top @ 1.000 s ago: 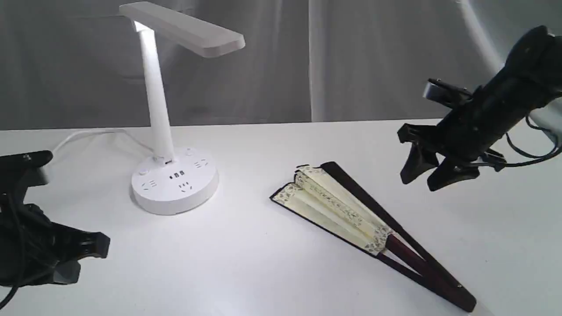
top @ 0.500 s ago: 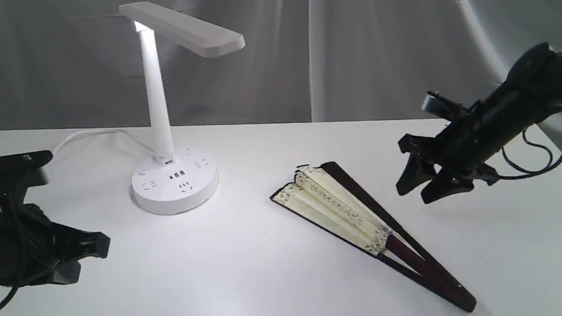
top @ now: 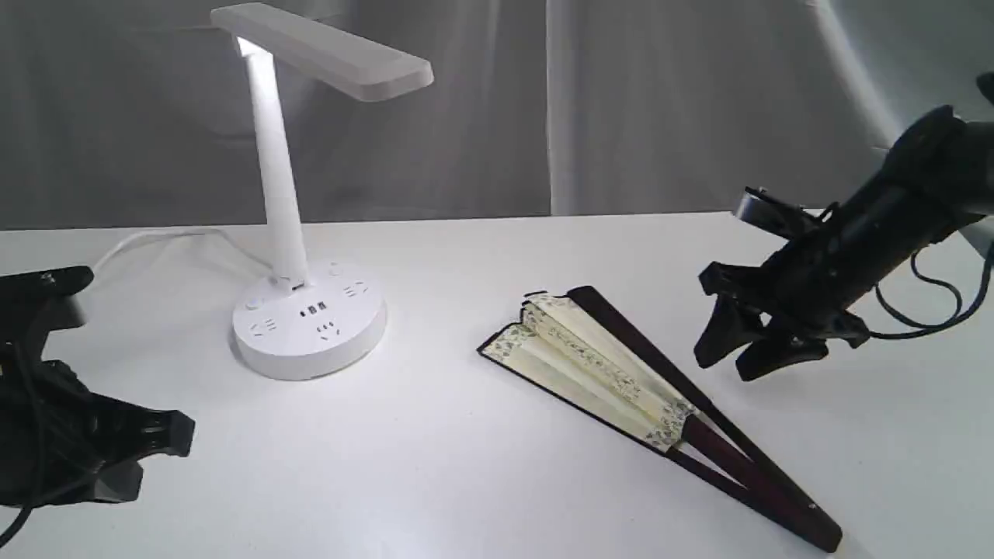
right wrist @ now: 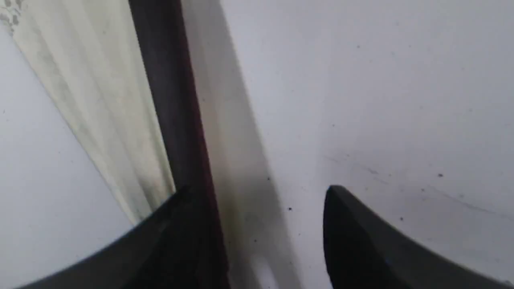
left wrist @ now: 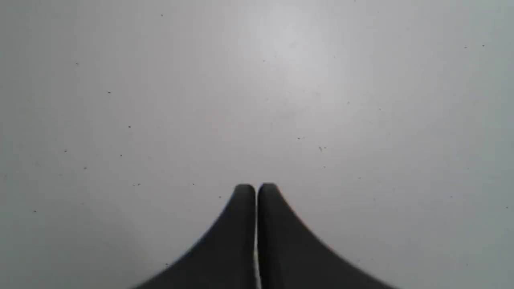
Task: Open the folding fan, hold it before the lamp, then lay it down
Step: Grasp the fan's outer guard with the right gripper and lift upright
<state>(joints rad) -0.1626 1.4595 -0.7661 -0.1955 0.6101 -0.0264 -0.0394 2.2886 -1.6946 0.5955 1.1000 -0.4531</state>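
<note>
Folding fan (top: 613, 369) lies barely spread on the surface (top: 435, 466), ungrasped, just beside the spread, empty right fingers (top: 718, 338). Left fingers (left wrist: 241, 241) pressed together. Opening, lamp (top: 276, 178) hold, laydown all left.

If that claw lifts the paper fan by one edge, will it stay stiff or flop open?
Probably it would splay: the folding fan lies partly spread, its ribs joined at one end. The dark guards look rigid; the pleated paper looks thin, likely easily creased.
</note>
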